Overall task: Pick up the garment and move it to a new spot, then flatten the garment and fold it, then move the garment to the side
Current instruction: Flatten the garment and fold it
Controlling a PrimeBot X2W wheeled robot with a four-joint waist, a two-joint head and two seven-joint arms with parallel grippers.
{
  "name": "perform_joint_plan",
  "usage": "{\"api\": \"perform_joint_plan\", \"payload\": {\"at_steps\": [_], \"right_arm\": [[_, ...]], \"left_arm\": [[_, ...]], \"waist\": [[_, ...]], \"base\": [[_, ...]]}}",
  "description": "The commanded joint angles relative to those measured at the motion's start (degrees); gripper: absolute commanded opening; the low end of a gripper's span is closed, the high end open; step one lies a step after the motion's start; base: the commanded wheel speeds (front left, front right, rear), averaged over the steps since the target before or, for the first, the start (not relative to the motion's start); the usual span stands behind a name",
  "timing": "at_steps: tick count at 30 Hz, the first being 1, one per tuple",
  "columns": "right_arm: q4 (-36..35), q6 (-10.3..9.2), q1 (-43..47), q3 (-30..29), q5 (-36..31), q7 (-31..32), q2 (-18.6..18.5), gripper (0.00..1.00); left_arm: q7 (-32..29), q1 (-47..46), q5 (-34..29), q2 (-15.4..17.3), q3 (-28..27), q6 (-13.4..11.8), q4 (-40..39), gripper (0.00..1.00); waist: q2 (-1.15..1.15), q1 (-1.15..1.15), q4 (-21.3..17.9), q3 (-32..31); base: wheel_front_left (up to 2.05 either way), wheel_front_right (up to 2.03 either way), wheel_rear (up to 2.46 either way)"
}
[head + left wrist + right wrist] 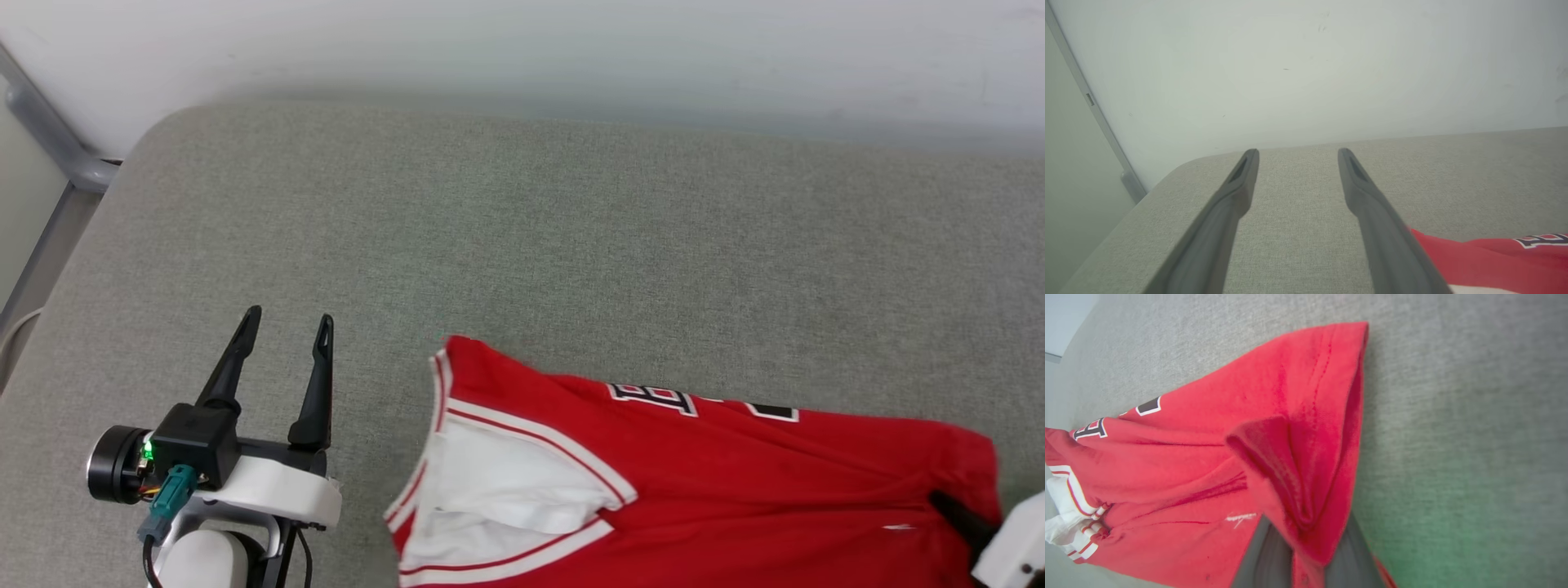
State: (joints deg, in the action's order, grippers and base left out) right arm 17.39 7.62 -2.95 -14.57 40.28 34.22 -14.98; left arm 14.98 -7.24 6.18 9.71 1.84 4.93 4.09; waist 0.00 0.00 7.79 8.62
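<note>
The red jersey with white trim (718, 482) lay bunched at the grey fabric cushion's (522, 229) near edge. The right gripper (1306, 543) pinched a red fold; the left gripper (290, 320) hovered spread, empty. A clean lift probably needed a deep pinch and a slow rise.

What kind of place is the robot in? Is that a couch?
Probably an indoor room. The red garment lies on a soft grey fabric cushion, like a couch seat or mattress, set against a plain white wall, with a grey metal bar at the left.
</note>
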Motion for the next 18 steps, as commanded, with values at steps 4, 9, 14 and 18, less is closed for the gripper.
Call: {"api": "perform_joint_plan", "payload": {"at_steps": [4, 9, 14, 18], "right_arm": [[1.46, -0.20, 0.65, -2.57, -1.51, -1.47, -2.43, 0.00], [1.36, -0.19, 1.64, -4.48, -1.69, -1.64, -3.55, 0.00], [-1.88, -0.16, 3.19, -3.47, -0.65, -0.06, -2.68, 0.00], [-4.93, -0.16, 5.07, -2.52, 0.06, 0.98, -1.99, 0.00]], "left_arm": [[0.28, 1.08, -0.52, -0.67, -0.57, 0.63, 0.65, 1.00], [0.28, 1.92, -0.89, -1.22, -1.23, 1.07, 1.11, 1.00], [0.28, 2.66, -1.06, -2.03, -1.33, 1.55, 1.43, 1.00], [0.28, 3.52, -1.37, -2.31, -1.17, 1.58, 1.85, 1.00]], "waist": [[0.00, 0.00, -0.05, -1.33], [0.00, 0.00, -0.10, -3.28], [0.00, 0.00, -0.20, -5.21], [0.00, 0.00, -0.10, -6.48]], "base": [[0.00, 0.00, 0.00], [0.00, 0.00, 0.00], [0.00, 0.00, 0.00], [0.00, 0.00, 0.00]]}}
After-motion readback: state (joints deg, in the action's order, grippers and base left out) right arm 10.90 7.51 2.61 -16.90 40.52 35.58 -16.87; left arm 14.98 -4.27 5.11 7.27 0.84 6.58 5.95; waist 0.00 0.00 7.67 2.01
